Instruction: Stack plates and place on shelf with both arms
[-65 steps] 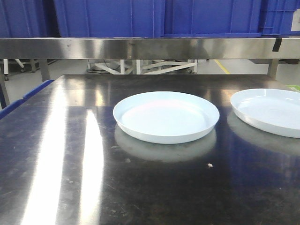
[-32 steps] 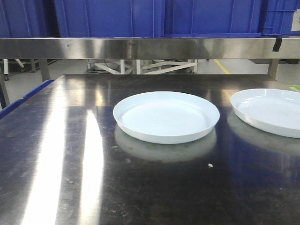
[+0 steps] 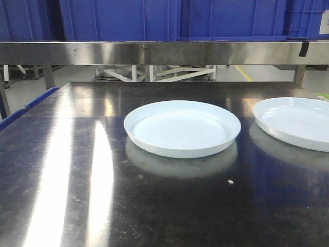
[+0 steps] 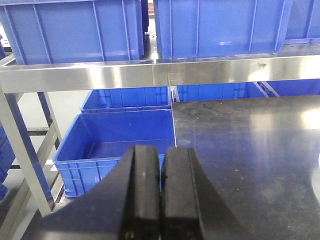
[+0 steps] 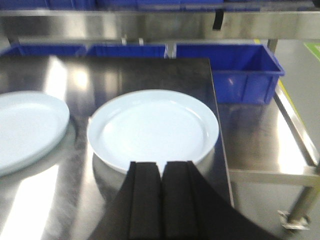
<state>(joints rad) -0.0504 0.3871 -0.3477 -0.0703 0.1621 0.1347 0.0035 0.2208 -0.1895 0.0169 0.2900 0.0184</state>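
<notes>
Two pale blue-white plates lie apart on the dark steel tabletop (image 3: 77, 170). One plate (image 3: 182, 127) is at the middle, the other plate (image 3: 298, 122) at the right edge of the front view. In the right wrist view the right plate (image 5: 153, 127) lies just ahead of my right gripper (image 5: 160, 165), which is shut and empty; the middle plate (image 5: 25, 127) is to its left. My left gripper (image 4: 160, 150) is shut and empty over the table's left edge, with only a plate's edge at the right of its view. The steel shelf rail (image 3: 154, 52) runs across the back.
Blue crates (image 3: 169, 18) stand on the shelf above the rail. More blue crates (image 4: 120, 142) sit low beside the table's left edge and behind the right side (image 5: 245, 70). A shelf post (image 4: 22, 145) stands at left. The table's right edge (image 5: 220, 135) is close to the right plate.
</notes>
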